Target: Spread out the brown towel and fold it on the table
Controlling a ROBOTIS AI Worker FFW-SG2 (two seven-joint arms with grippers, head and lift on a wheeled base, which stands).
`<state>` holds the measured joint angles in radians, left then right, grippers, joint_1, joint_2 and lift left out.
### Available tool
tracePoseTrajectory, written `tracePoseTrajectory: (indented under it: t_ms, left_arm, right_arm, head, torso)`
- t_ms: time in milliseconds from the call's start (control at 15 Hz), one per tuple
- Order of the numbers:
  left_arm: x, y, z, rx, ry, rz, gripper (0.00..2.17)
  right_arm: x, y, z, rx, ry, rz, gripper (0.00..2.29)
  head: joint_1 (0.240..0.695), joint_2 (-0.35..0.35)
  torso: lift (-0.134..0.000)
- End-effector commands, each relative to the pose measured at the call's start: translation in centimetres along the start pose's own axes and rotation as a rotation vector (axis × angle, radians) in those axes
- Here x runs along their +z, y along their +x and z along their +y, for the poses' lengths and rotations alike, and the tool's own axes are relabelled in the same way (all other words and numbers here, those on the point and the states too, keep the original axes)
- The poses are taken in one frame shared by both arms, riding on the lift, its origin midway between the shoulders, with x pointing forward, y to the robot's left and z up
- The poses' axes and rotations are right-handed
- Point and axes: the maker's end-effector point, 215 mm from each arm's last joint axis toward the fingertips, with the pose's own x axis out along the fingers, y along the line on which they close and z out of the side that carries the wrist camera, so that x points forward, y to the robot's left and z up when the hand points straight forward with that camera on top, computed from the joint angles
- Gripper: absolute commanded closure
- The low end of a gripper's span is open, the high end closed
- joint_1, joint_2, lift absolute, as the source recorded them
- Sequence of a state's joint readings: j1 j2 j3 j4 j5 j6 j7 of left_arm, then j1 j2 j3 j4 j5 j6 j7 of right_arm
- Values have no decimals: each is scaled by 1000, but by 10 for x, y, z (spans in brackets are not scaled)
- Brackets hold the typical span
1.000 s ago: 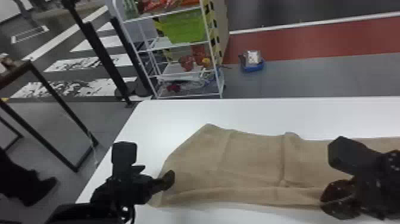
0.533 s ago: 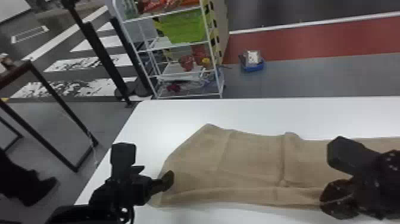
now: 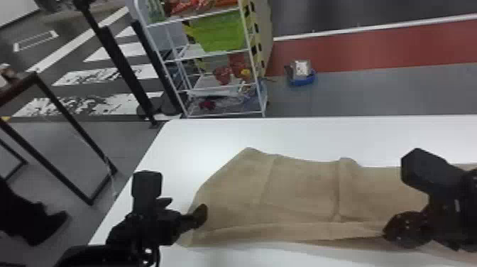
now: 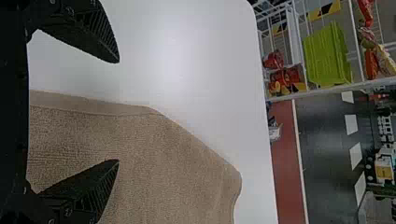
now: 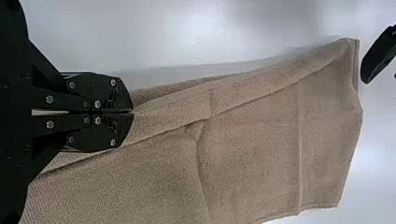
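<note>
At the left end of the brown towel point(image 3: 298, 191), my left gripper point(image 3: 195, 216) is over the towel's edge in the head view. In the left wrist view the left gripper point(image 4: 116, 112) stands open, one finger over the towel point(image 4: 177, 172), the other over bare table. My right gripper point(image 3: 401, 227) is at the towel's near edge toward the right. In the right wrist view the right gripper point(image 5: 133, 112) is shut on a fold of the towel point(image 5: 261, 144). The towel lies stretched sideways, with creases across it and a narrow fold along its near side.
The white table point(image 3: 319, 135) extends behind the towel, its left edge beside my left arm. Beyond it stand a white shelf rack point(image 3: 213, 85) with a green bin point(image 3: 220, 32), and a blue container point(image 3: 301, 78) on the floor.
The left gripper has not moved since the earlier frames. The right gripper has closed and shifted slightly, and the towel looks nearly unchanged.
</note>
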<state>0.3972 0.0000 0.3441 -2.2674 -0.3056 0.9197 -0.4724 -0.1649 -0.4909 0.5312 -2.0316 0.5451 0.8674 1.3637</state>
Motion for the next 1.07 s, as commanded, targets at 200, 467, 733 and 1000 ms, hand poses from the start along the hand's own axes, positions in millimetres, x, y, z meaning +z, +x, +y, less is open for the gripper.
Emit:
tracePoseTrajectory:
  t_ms: [200,467,733,1000]
  left_arm:
    - [3,-2,4,11,-1,-5,137]
    - [5,2,1,5,-2,-6,137]
    - [6,3,-5,-5,2,-6,137]
    - [7,1,-5,-4,2,-9,137]
  right_arm:
    - [-6,-17,57,74,-24,4,1146]
    - [-32,-20,90,107,14,52,1143]
    - [-47,-9,106,132,24,85,1119]
    - [-29,-27,95,130,162,-15,238]
  head:
    - [695,350]
    - [695,350]
    - [695,350]
    - [695,350]
  torso:
    - [-124]
    - [-124]
    - [-124]
    - [-124]
